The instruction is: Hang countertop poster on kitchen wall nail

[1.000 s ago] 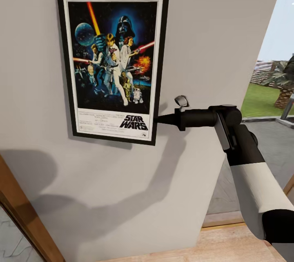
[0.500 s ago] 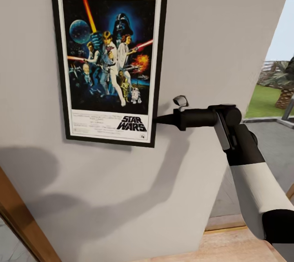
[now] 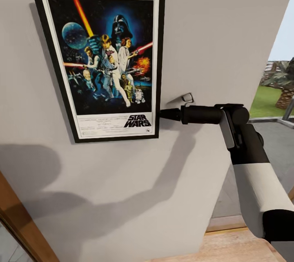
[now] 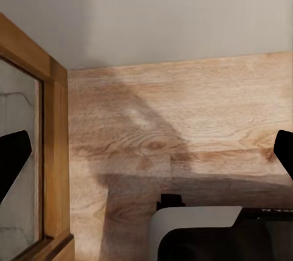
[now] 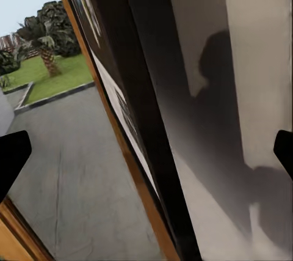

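Observation:
The framed Star Wars poster (image 3: 102, 57) lies flat against the light-grey wall, its top leaning a little to the left. My right gripper (image 3: 162, 114) points at the frame's right edge near the bottom corner. In the right wrist view its fingers (image 5: 12, 157) stand far apart, so it is open, and the poster's black edge (image 5: 140, 120) runs between them untouched. My left gripper (image 4: 146, 163) is open with nothing in it and hangs over the wooden floor. The wall nail is visible just above my right gripper. The countertop is out of view.
A wooden door or window frame (image 3: 20, 221) slants across the lower left, also seen as the wooden frame (image 4: 55, 151). Wooden floor (image 3: 228, 249) lies below the wall. On the right, a glazed opening (image 3: 281, 86) shows a paved patio, grass and palms.
The view has shifted and the poster looks larger, its top now leaning further left. My right arm's tip has drawn slightly right, level with the frame's edge, and the wrist has rolled.

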{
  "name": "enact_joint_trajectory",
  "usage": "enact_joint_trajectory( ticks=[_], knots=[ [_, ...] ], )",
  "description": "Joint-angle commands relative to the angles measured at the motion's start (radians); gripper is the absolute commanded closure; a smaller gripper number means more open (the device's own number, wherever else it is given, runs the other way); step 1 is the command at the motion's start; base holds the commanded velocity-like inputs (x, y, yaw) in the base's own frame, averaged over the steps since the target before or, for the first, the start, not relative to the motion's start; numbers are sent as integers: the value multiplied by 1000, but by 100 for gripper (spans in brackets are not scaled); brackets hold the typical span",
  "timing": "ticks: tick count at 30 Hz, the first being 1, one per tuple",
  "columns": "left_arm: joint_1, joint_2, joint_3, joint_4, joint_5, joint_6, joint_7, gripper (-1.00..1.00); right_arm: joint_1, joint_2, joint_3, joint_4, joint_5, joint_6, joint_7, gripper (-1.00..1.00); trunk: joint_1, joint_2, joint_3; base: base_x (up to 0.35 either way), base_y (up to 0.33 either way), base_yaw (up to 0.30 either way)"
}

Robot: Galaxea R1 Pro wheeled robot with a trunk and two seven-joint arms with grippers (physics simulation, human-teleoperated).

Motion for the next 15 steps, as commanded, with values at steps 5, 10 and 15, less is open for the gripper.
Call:
enact_joint_trajectory(
  ticks=[5,10,15],
  knots=[
    [0,-1,4,-1,-5,-2,-6,-100,-1,-1,0,0,-3,8,-2,-100,1,-2,-2,0,0,0],
    [0,-1,4,-1,-5,-7,-6,-100,-1,-1,0,0,-4,9,-2,-100,1,-2,-2,-113,-52,0],
    [0,-1,4,-1,-5,-13,-6,-100,-1,-1,0,0,-4,9,-3,-100,1,-2,-2,-264,-119,0]
  ],
)
